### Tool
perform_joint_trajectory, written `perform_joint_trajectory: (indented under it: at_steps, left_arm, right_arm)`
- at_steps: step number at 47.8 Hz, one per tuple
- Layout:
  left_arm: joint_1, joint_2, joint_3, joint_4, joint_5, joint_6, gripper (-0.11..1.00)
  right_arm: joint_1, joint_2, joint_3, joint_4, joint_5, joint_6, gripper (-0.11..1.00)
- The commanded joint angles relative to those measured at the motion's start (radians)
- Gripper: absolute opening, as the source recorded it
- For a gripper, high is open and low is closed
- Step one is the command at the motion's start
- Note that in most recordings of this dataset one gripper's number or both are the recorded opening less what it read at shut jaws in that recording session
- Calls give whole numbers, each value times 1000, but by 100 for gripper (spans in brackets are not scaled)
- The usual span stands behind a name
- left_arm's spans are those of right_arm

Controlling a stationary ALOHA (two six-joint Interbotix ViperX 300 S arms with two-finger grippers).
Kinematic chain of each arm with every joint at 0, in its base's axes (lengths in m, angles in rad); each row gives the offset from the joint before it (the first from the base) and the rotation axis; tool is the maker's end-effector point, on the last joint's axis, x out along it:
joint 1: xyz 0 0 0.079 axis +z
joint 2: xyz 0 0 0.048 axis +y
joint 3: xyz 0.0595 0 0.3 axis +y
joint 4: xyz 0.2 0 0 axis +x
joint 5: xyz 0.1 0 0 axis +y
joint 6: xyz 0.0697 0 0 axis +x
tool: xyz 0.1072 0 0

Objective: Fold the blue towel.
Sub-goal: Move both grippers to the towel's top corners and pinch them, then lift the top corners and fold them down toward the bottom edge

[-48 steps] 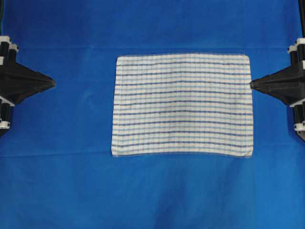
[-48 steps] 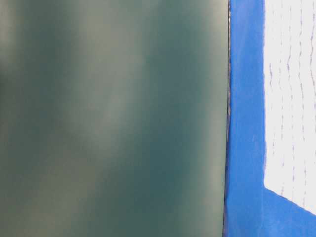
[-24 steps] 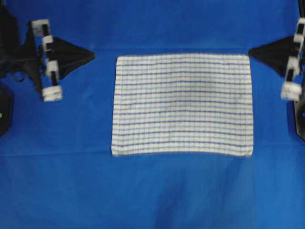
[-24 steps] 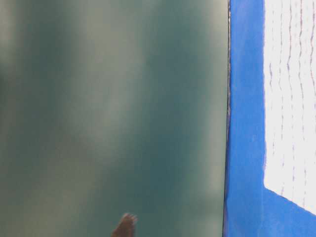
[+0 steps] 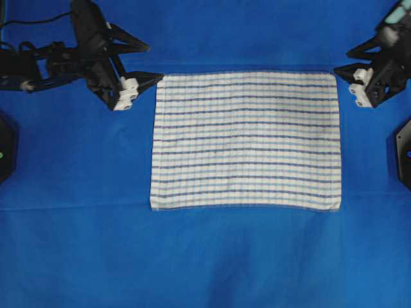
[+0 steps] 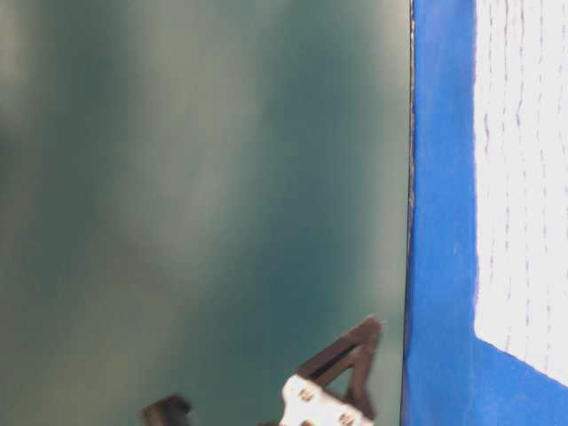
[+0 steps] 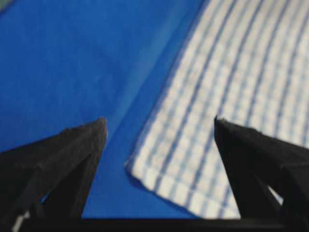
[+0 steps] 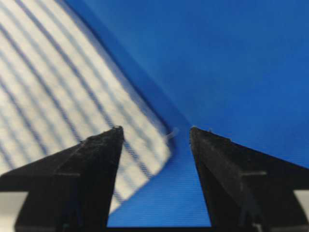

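The blue-striped white towel is spread flat at the centre of the blue-covered desk. Open grippers are held at its corners: left gripper at ten o'clock, right gripper at two o'clock.

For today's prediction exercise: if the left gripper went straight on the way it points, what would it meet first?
Most likely the near corner of the blue-striped white towel, which lies between the open left gripper fingers; depth is hard to judge.

Plain solid-blue cloth covers table, few soft creases; blurred green panel beside it
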Motion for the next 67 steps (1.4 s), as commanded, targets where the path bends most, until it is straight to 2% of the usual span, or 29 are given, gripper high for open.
perform_joint_trajectory:
  at_steps: [1, 14, 29, 32, 34, 41, 45, 47, 55, 67]
  left_arm:
    - [23, 57, -37, 2, -3, 3, 90]
    - [46, 199, -69, 3, -8, 9, 90]
    - [58, 279, -87, 5, -2, 14, 86]
    - [57, 279, -87, 5, 6, 21, 80]
    - [57, 279, -87, 5, 12, 29, 74]
    - [31, 281, -92, 5, 44, 66, 35]
    - [14, 281, -95, 5, 55, 84, 13]
    - [11, 281, -95, 5, 58, 91, 5]
    - [15, 252, -107, 5, 84, 97, 3]
    - [25, 150, -149, 5, 166, 130, 3]
  right_arm:
    - [-15, 75, -11, -11, -38, 0, 61]
    - [-57, 281, -14, -17, -181, -9, 61]
    - [-58, 382, -26, -18, -232, -14, 58]
    - [-58, 380, -28, -18, -232, -15, 53]
    - [-58, 380, -28, -18, -232, -15, 45]
    - [-58, 379, -26, -18, -227, -18, 6]
    - [-58, 377, -26, -18, -227, -18, 5]
    - [-58, 374, -26, -18, -227, -17, 5]
    - [-58, 341, -21, -18, -227, -9, 5]
    - [-58, 176, -17, -17, -179, -8, 5]
